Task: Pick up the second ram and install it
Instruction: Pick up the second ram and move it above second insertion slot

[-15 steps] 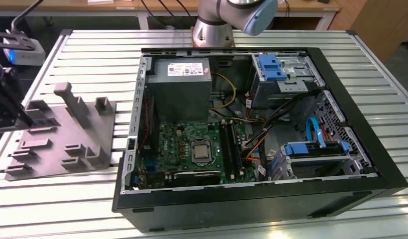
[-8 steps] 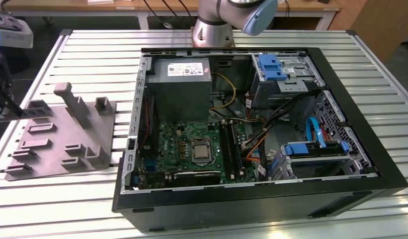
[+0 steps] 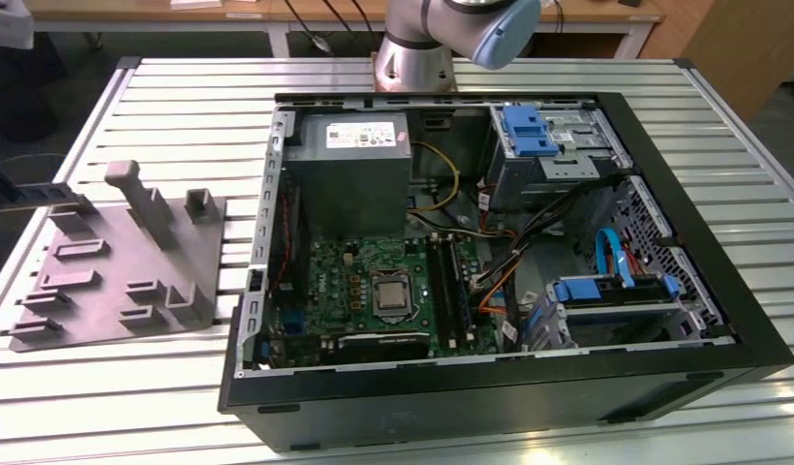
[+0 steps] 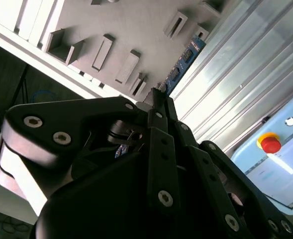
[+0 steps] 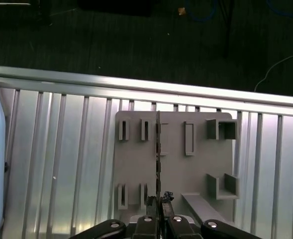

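In both wrist views my gripper (image 4: 158, 97) (image 5: 159, 199) is shut on the second ram (image 4: 184, 60), a thin stick with a blue face and dark chips that sticks out past the fingertips. The first wrist view shows the ram (image 5: 158, 149) edge-on as a dark line. It hangs well above the grey moulded tray (image 5: 196, 169) (image 4: 131, 25) without touching it. In the exterior view the tray (image 3: 113, 281) lies at the exterior view's left of the open computer case (image 3: 501, 242). The long memory slots (image 3: 446, 286) run beside the processor socket on the green motherboard.
The case and tray rest on a slatted metal table (image 3: 191, 116). The robot's base (image 3: 416, 53) stands at the table's far edge. A light-blue box with a red stop button (image 4: 270, 143) sits near the tray. Cables and blue drive brackets (image 3: 539, 126) crowd the case's right half.
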{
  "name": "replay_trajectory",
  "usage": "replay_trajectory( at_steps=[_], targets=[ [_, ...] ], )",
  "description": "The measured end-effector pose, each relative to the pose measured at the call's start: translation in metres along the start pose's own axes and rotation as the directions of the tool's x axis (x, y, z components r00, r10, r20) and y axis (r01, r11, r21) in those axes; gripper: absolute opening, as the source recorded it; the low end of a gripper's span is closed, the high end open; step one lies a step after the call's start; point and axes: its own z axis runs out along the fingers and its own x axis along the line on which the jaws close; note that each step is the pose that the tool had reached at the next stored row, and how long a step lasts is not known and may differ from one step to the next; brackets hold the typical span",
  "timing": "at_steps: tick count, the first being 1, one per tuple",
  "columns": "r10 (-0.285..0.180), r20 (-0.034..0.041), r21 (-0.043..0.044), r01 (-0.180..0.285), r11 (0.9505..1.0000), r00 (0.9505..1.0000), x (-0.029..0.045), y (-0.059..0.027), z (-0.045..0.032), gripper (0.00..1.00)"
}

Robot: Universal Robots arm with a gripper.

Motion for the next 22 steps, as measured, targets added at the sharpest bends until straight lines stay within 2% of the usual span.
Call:
replay_trajectory(
  at_steps=[5, 8, 17, 22],
  targets=[
    [0.000, 0.0001, 0.0002, 0.000, 1.0000, 1.0000, -0.0014, 0.0007, -0.0203, 0.14],
    [0.000, 0.0000, 0.0000, 0.000, 1.0000, 1.0000, -0.0019, 0.0011, -0.0292, 0.14],
    [0.000, -0.0001, -0.0002, 0.000, 1.0000, 1.0000, -0.0019, 0.0003, -0.0304, 0.14],
    [0.000, -0.0001, -0.0003, 0.000, 1.0000, 1.0000, -0.0011, -0.0107, -0.0308, 0.14]
  ],
)
